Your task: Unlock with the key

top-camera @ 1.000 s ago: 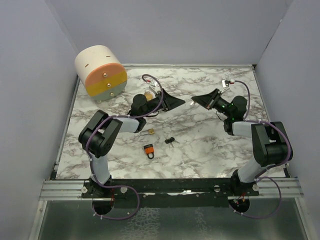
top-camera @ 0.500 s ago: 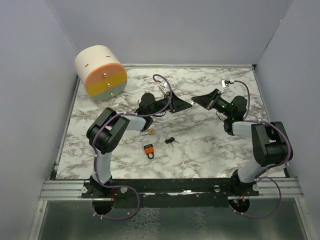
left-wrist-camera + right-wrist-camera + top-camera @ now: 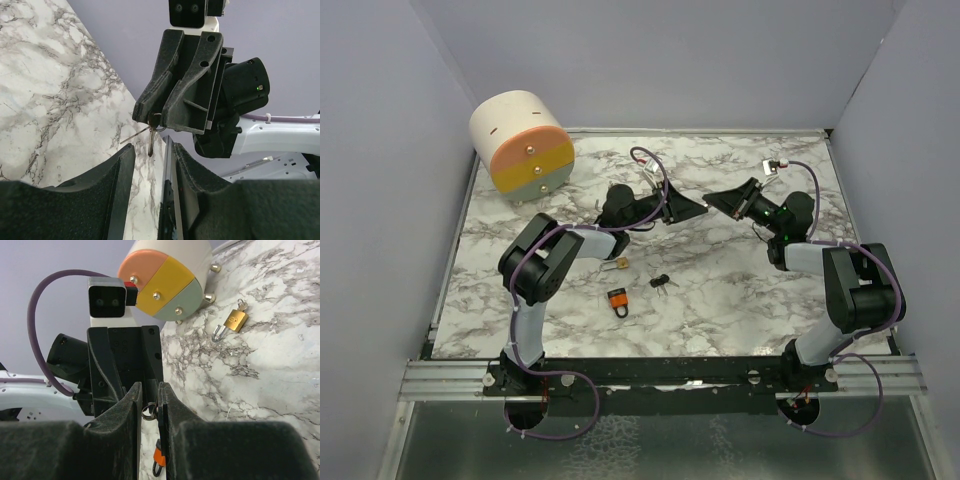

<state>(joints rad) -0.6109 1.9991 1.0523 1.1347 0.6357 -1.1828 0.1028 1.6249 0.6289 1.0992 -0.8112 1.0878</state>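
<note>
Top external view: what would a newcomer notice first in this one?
The left gripper and right gripper face each other tip to tip above the table, the right one pinching a key ring whose key hangs at the left's parted jaws. Next, the pastel drawer drum in the far left corner, and the orange padlock lying nearer the front.

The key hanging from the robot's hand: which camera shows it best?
The left wrist view: the key hangs in plain sight from a ring pinched in the right hand. The right wrist view shows only the ring between its own fingers. In the top view the key is too small to make out.
</note>
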